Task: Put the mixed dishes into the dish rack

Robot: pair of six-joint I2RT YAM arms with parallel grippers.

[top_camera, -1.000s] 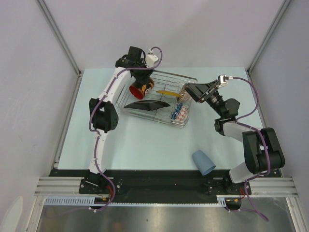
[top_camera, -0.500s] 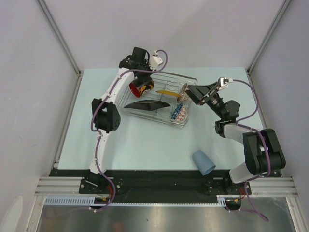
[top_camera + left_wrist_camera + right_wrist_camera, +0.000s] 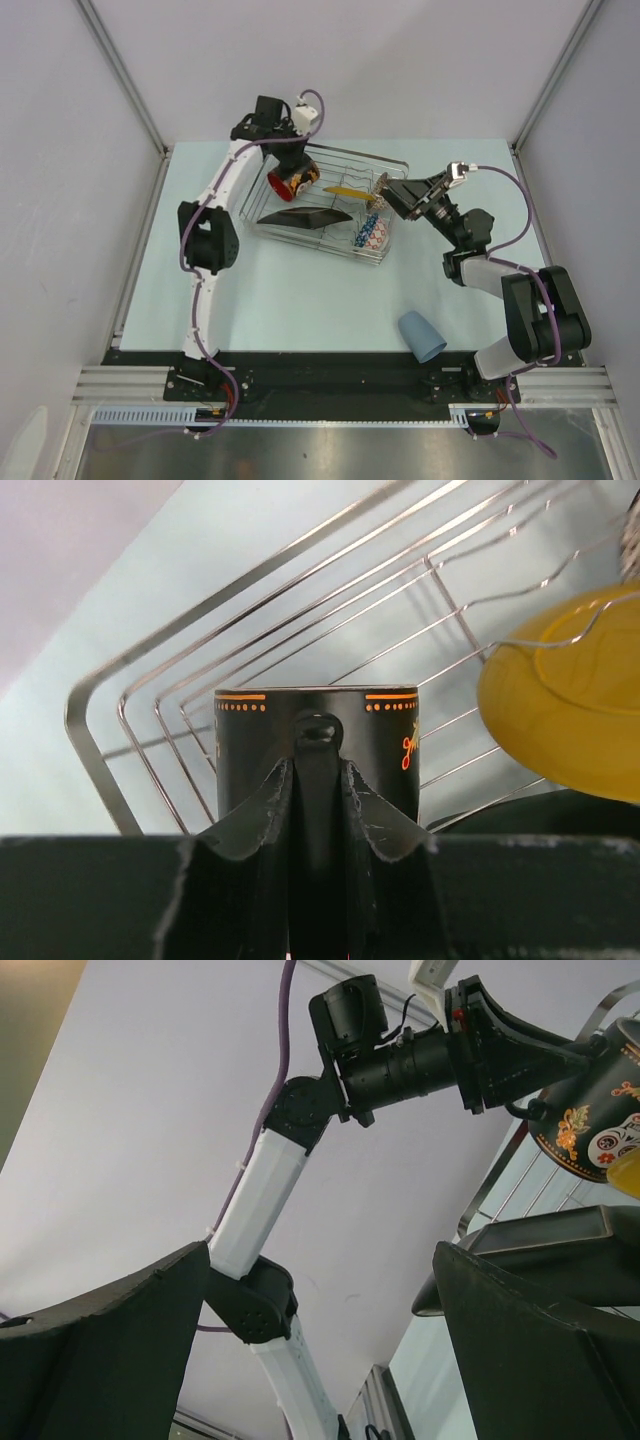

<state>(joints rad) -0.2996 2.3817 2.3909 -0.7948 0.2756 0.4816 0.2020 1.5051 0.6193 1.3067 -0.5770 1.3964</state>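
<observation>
The left tool [image 3: 316,770], nearly closed, pinches the handle of the dark mug [image 3: 250,745] at the far left corner of the dish rack [image 3: 360,153]. The right tool [image 3: 398,192] gapes wide and empty beside the rack's right end. The light-blue cup [image 3: 422,336] lies by the near edge of the tabletop [image 3: 300,300].

Rack [image 3: 370,154] on table [image 3: 300,290], far-centre, set askew. In rack: mug [image 3: 293,182] at far-L corner, tilted, mouth twd near-L; can't tell if it touches the wires. Plate [image 3: 305,216] just in front of mug, along near-L side, leaning. Far bowl [image 3: 381,188] on edge at R end. Near bowl [image 3: 368,236] on edge in near-R corner, just in front of far bowl. L gripper [image 3: 316,768] behind mug, at its handle. R gripper [image 3: 392,193] just R of rack, beside far bowl. Cup [image 3: 422,336] on its side on table, near-R, well apart from rack, close to R arm base.
</observation>
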